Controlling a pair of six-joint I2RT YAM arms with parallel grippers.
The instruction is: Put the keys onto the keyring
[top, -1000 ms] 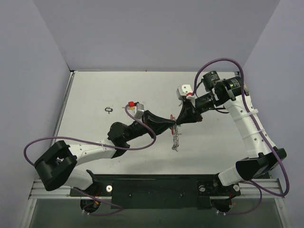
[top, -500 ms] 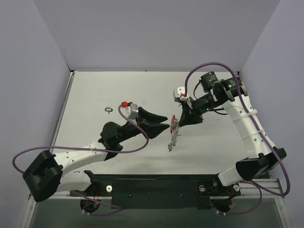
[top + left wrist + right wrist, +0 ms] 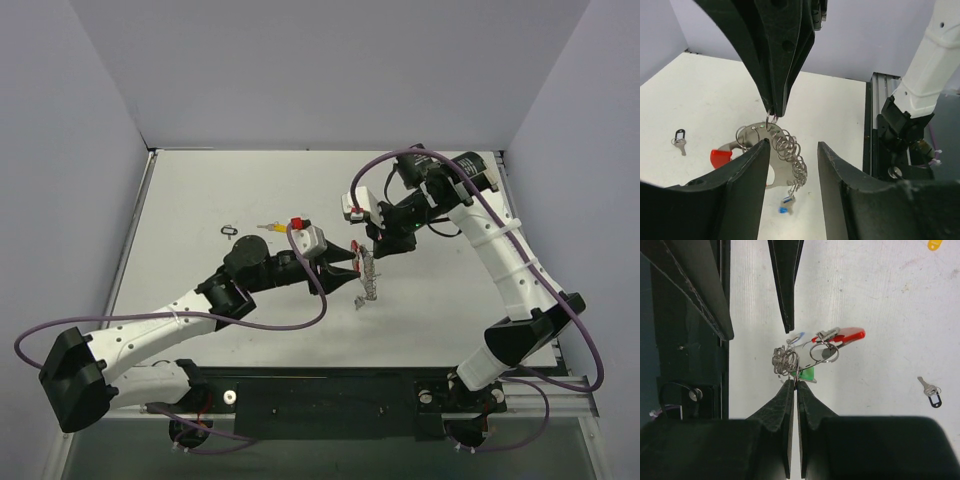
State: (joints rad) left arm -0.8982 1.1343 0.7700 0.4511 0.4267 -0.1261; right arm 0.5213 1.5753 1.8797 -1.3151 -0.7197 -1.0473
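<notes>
My right claw (image 3: pixel 794 384) clamps the keyring (image 3: pixel 784 360) aloft so it dangles reachable; my left claw (image 3: pixel 793 146) (parted, empty) flanks it.

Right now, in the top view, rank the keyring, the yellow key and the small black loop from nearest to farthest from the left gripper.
From the left gripper:
1. keyring, just right of its fingertips.
2. yellow key, lying well to the left.
3. small black loop, farther left still.

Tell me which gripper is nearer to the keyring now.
Right. The right gripper is shut on the keyring, pinching one of its rings. The left gripper is open, with the hanging chain between its fingers; contact is unclear.
</notes>
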